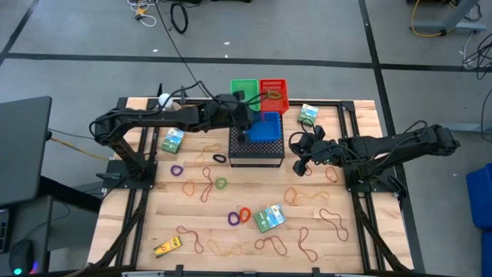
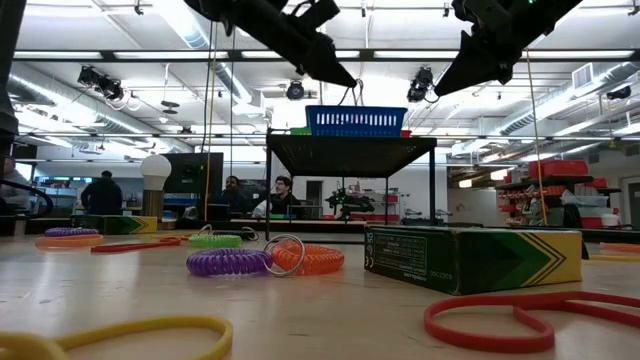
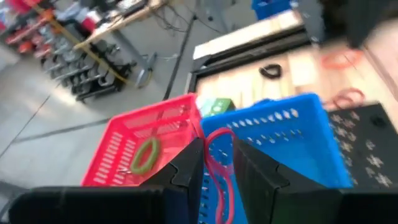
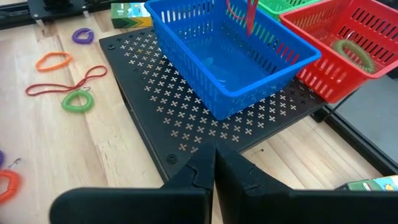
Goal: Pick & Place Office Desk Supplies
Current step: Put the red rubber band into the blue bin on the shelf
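Red band over the blue basket

We saw the left gripper (image 3: 217,171) above the blue basket (image 1: 266,127), fingers slightly spread with a red rubber band (image 3: 217,168) hanging between them; further right, the right gripper (image 4: 215,168) hovered beside the black mesh box (image 1: 256,151), fingers pressed together, empty.

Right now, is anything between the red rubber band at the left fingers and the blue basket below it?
Nothing visible. The red rubber band hangs between the left fingers directly over the open blue basket, whose floor looks bare in the right wrist view.
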Tool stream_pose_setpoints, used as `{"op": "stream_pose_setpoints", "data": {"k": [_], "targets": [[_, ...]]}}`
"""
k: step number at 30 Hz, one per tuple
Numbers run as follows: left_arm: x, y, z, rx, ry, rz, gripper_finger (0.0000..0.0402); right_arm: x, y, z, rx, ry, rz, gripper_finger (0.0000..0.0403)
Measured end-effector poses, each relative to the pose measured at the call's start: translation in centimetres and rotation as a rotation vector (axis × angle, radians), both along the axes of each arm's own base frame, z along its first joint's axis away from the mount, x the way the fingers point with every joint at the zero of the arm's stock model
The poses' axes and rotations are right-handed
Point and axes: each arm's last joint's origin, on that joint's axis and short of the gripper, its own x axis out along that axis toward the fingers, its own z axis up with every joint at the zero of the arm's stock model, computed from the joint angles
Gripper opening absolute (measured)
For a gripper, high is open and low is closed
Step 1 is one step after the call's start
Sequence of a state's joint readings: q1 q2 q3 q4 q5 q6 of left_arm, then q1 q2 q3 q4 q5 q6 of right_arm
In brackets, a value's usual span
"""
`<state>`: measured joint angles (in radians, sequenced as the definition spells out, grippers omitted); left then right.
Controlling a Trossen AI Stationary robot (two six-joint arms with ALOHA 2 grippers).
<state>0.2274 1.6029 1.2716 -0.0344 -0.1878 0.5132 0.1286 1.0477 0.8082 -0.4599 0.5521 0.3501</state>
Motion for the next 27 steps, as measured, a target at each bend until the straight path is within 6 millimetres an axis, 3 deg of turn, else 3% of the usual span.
{"op": "stream_pose_setpoints", "data": {"k": [10, 16, 22, 27], "targets": [[-0.3, -0.5, -1.1, -0.011, 0.129, -0.025, 0.0094, 0.0, -0.1, 0.1, -0.019, -0.025, -0.05, 0.0013], [-0.3, -0.5, -1.1, -0.014, 0.121, -0.011, 0.0094, 1.1, -0.3, 1.8, -0.106, -0.167, -0.007, 0.0013], [-0.3, -0.5, -1.0, 0.009, 0.123, -0.021, 0.0094, 2.0, -3.9, 3.0, -0.096, -0.292, 0.013, 0.0022], [-0.3, -0.6, -1.0, 0.005, 0.123, -0.031, 0.0094, 3.9, -6.6, 2.3, -0.098, -0.237, 0.142, 0.0084]]}}
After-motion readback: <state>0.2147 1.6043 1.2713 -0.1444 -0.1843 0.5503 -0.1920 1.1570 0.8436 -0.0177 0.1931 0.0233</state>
